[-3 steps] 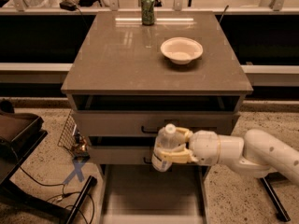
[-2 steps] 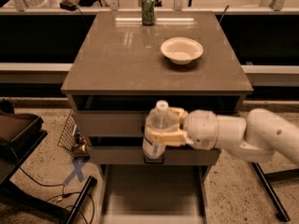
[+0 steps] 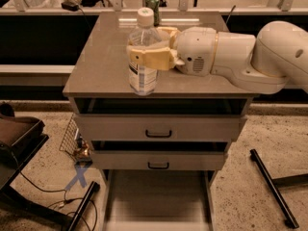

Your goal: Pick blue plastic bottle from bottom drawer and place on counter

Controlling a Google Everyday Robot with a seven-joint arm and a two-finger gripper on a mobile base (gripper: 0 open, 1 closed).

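The blue plastic bottle [image 3: 143, 57], clear with a white cap and a white label with dark blue print, is upright in my gripper [image 3: 149, 57]. The cream fingers [image 3: 153, 59] are shut around its middle. The bottle's base hangs over the front part of the grey-brown counter [image 3: 101, 61]; it does not touch the top. My white arm [image 3: 240, 57] reaches in from the right across the counter. The bottom drawer [image 3: 158, 196] is pulled out below, a flat grey tray with nothing showing in it.
A green drink can [image 3: 152, 1] stands at the counter's back edge. Two black-handled drawers [image 3: 159, 134] sit shut above the open one. A black stand [image 3: 19, 143] and cables lie on the floor at left, a black bar [image 3: 272, 186] at right.
My gripper has lifted the bottle from in front of the drawers up to well above the counter top, and the arm now covers the white bowl.
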